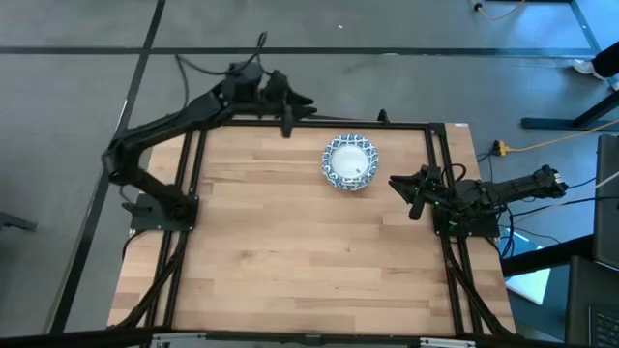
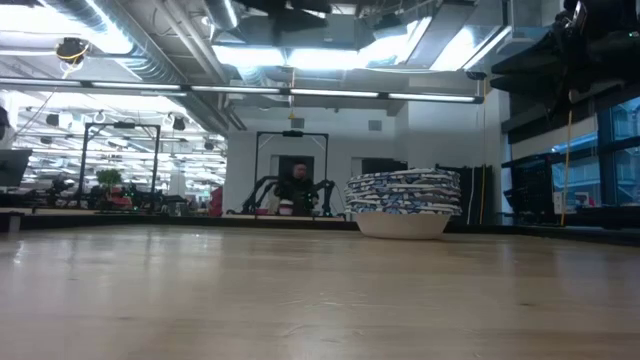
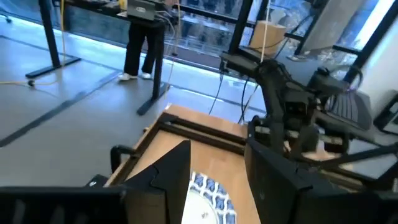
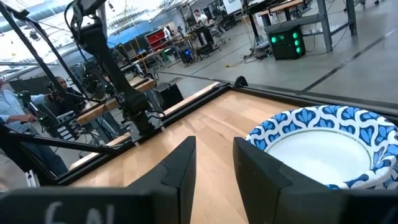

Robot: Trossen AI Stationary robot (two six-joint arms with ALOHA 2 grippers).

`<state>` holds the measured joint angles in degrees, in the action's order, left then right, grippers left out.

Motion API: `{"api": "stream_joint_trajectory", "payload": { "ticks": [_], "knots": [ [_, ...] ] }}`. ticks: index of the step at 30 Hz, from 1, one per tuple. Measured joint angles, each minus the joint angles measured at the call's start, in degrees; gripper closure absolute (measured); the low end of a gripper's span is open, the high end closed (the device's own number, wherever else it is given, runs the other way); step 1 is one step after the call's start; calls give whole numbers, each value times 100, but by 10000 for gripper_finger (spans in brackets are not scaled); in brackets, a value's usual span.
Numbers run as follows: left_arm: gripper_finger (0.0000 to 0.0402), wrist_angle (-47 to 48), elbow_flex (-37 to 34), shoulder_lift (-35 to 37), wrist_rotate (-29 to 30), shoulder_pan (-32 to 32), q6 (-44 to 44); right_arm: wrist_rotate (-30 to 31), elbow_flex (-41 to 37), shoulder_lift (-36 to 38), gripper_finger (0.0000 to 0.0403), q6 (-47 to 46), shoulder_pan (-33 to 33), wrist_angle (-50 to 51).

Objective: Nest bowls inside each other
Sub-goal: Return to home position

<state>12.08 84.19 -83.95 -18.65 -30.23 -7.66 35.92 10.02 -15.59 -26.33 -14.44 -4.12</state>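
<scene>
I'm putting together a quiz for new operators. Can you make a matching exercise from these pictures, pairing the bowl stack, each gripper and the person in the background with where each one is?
Things:
1. bowl stack
2. left gripper
3. right gripper
4. person

Places:
A. in the room beyond the table
B. at the table's right edge, beside the bowls, open and empty
C. on the table, toward its far side
D. over the table's far edge, open and empty

Pairs: 1-C, 2-D, 3-B, 4-A

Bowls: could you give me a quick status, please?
Left gripper open, at table's far edge. Right gripper open, beside bowls. Bowls in one stack. Nothing obstructing.
</scene>
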Motion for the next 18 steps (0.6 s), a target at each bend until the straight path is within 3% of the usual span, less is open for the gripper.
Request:
{"api": "stream_joint_trajectory", "payload": {
  "ticks": [15,18],
  "knots": [
    [256,-739,-3103,2533,534,1081,137,10,0,0,295,581,0,-51],
    [256,-1115,-3756,2895,900,1326,81,42,0,0,295,581,1,-51]
  ]
}}
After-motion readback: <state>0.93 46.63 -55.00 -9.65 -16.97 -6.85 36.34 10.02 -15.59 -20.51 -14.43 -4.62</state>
